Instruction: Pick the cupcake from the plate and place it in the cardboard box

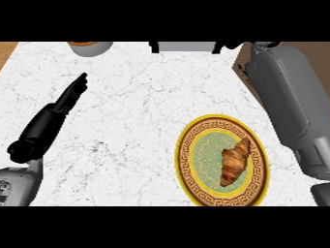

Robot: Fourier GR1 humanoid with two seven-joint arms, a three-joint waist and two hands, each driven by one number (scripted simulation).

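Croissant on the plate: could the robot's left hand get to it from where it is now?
Probably yes. Only bare counter lies between the left hand and the croissant on its plate; the right forearm runs past the plate's far side.

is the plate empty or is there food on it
Not empty: a croissant lies on the plate, right of its centre, inside the yellow patterned rim.
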